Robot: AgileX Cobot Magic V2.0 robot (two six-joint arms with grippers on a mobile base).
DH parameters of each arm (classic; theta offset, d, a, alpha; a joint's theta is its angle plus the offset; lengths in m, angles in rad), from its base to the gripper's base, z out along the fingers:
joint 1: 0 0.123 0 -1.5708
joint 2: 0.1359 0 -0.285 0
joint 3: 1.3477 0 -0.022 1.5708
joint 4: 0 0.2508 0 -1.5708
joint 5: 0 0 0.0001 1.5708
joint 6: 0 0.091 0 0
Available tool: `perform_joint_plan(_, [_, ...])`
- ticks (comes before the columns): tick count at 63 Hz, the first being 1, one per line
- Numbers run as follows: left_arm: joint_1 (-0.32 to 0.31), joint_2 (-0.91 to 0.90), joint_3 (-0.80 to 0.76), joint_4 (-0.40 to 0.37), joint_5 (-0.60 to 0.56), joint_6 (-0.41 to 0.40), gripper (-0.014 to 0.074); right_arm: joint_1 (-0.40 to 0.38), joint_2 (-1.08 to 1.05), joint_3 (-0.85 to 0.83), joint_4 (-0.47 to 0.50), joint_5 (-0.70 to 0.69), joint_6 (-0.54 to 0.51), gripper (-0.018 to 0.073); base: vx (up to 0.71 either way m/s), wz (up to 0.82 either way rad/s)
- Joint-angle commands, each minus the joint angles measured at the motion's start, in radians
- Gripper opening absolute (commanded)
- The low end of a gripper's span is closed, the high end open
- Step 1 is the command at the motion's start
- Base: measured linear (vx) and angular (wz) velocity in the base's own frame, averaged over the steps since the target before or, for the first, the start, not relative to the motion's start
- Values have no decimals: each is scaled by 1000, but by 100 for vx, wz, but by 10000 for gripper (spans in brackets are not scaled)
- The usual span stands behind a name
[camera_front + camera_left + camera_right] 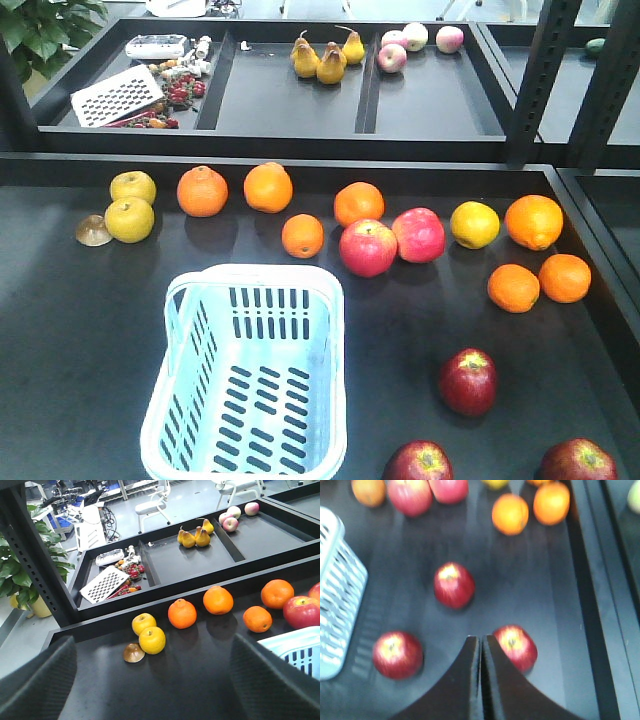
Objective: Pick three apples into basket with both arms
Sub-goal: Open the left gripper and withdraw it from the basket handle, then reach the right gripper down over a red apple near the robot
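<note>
Over the counter (80,340), the right pincer (481,680) slants down, closed tight with nothing in it; it is just beside the nearest of three apples (516,646), which lie on the counter right of the basket (260,275); the left pincer (155,680), tilted downward, is spread wide and holds nothing.

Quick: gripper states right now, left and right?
Left black gripper: open, holding nothing.
Right black gripper: closed, holding nothing.
</note>
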Motion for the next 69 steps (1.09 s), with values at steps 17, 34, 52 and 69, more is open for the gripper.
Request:
perform_joint_plan(17, [-4, 11, -29, 28, -54, -11, 586, -3, 36, -33, -8, -21, -10, 348, 0, 0])
perform_joint_plan(34, [-4, 11, -29, 28, -54, -11, 586, -3, 36, -33, -8, 2, -40, 730, 0, 0])
perform_joint_plan(52, [-4, 11, -29, 28, -54, -11, 586, -2, 161, -36, 208, 9, -315, 697, 0, 0])
perform_joint_plan(69, [-4, 11, -29, 28, -54, -11, 586, -2, 372, -36, 448, -55, -548, 678, 0, 0])
